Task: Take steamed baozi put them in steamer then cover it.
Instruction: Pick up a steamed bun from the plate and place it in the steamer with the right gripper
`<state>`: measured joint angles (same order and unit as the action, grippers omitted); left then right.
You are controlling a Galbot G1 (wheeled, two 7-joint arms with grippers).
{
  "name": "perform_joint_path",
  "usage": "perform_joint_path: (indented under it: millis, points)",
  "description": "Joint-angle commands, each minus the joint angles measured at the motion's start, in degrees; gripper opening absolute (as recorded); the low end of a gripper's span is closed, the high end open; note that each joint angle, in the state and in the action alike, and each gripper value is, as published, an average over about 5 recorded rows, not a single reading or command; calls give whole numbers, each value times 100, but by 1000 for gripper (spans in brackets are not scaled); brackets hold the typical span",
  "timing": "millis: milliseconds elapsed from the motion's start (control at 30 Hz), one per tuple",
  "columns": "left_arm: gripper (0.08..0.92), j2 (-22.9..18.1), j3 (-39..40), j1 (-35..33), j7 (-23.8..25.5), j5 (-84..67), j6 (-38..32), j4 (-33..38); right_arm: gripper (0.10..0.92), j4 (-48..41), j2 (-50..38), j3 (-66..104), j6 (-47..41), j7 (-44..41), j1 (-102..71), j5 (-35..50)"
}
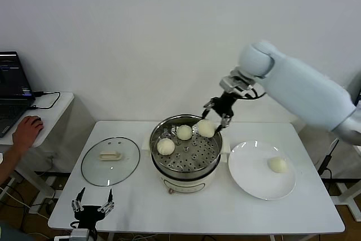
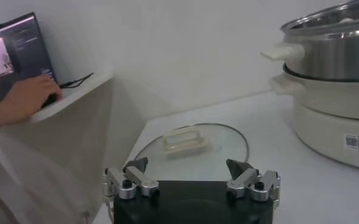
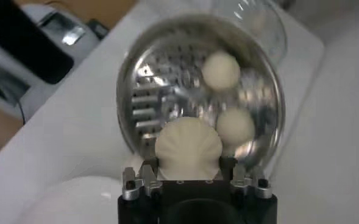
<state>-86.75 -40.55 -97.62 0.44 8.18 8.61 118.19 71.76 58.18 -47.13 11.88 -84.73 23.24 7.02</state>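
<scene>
The steamer stands mid-table with two baozi on its perforated tray. My right gripper is shut on a third baozi and holds it over the steamer's back right part. In the right wrist view this baozi sits between the fingers, with the other two in the steamer beyond. A fourth baozi lies on the white plate. My left gripper is open and idle at the table's front left.
The glass lid with its cream handle lies flat left of the steamer; it also shows in the left wrist view, just beyond the left gripper. A side table at far left holds a laptop and a person's hand.
</scene>
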Motion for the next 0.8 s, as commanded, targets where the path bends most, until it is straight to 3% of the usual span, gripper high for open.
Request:
perform_joint_path:
  millis: [33,233,800]
  points:
    - [823,-39,-31,-126,-54,14,-38,111,627,347,848,-402,2207,34,112,-1176]
    - [823,-82,-63,-180,-86,14,-62,162,628,390,1117,-453,2644,364,-95,-2207]
    - [823,-38,-97,-126,60,-21,9,273,628,593,1138,-581,2598,581,-674,-3022]
